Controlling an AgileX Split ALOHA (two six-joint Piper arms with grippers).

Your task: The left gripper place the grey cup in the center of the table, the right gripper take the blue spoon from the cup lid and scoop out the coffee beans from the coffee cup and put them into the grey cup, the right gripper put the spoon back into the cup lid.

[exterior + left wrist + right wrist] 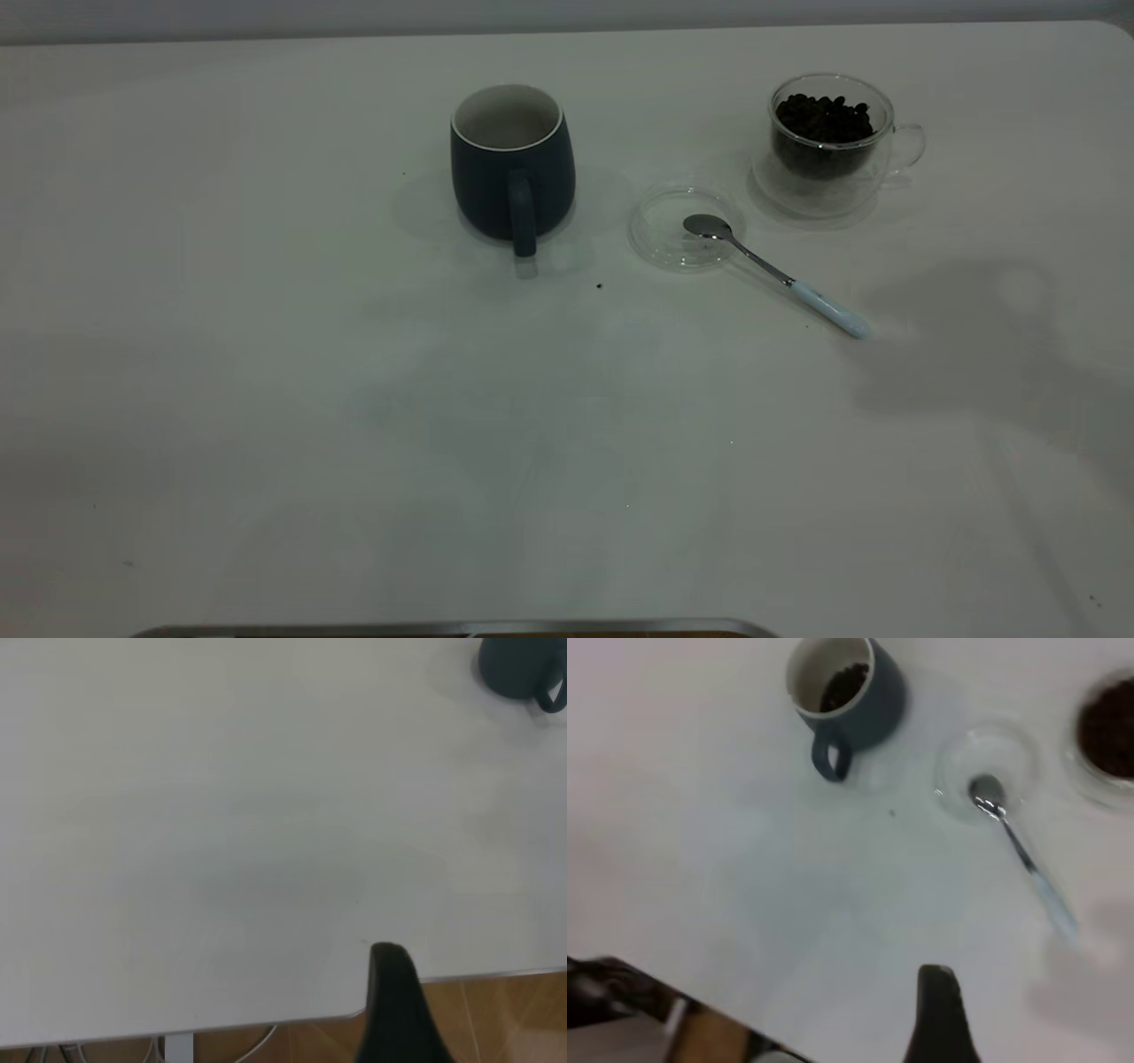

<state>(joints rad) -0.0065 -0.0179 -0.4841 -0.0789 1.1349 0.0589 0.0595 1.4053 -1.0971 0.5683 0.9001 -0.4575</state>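
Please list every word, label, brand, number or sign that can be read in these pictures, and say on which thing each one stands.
There are none to read.
The grey cup: plain, no print shows.
The coffee cup and the cup lid: clear glass, no marks.
The blue spoon: no lettering shows on its handle.
The table: bare white, only one small dark speck.

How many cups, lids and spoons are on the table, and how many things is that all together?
Cups: 2, the grey cup and the clear glass coffee cup with the coffee beans
Lids: 1, the clear cup lid
Spoons: 1, the blue spoon, its bowl resting in the lid
Total: 4 things on the table
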